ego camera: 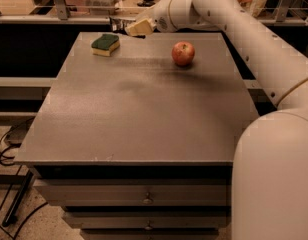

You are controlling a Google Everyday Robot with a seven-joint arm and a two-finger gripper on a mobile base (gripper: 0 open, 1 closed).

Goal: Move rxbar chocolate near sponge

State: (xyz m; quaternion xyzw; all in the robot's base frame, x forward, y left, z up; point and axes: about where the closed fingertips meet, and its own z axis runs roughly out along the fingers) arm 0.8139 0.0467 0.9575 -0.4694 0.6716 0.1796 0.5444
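Observation:
My gripper (130, 28) is at the far edge of the table, just right of the sponge. It is shut on the rxbar chocolate (118, 23), a dark flat wrapper that sticks out to the left of the cream fingers (140, 28), low over the tabletop. The sponge (105, 44), dark green top over a yellow body, lies at the far left of the table, a short way in front and left of the bar. My arm reaches in from the right across the back of the table.
A red apple (183, 53) stands at the far right of the grey table (144, 114). A rail and shelf with clutter run behind the table. Drawers sit below the front edge. My white base fills the lower right.

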